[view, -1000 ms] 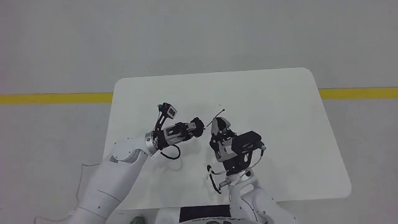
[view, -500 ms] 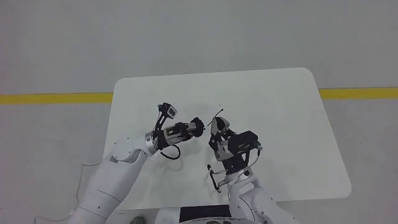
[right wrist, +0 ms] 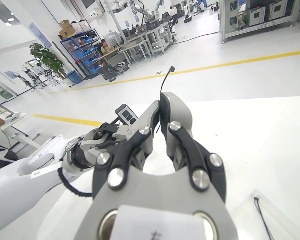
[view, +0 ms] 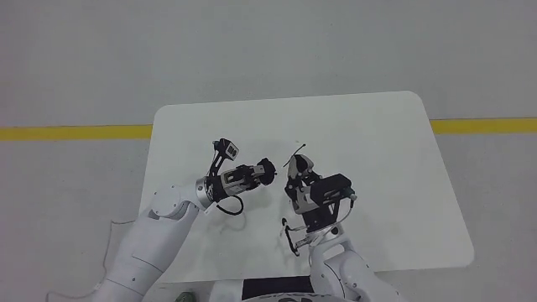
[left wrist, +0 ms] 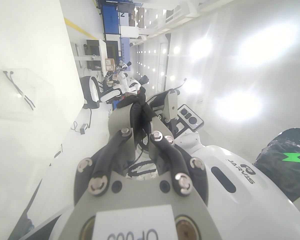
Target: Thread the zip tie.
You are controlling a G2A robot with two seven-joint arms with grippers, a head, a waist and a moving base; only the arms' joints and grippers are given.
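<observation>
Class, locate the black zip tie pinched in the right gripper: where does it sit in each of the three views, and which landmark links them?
Top view: zip tie, a thin black strip sticking out of the right gripper.
Left wrist view: zip tie, far off, poking from that gripper.
Right wrist view: zip tie, close up, projecting past the shut jaws.
Shared landmark: the right gripper clamping it.

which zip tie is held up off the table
The zip tie pinched in the right claw, head sticking up above it. The other zip ties lie flat in the clear tray.
</observation>
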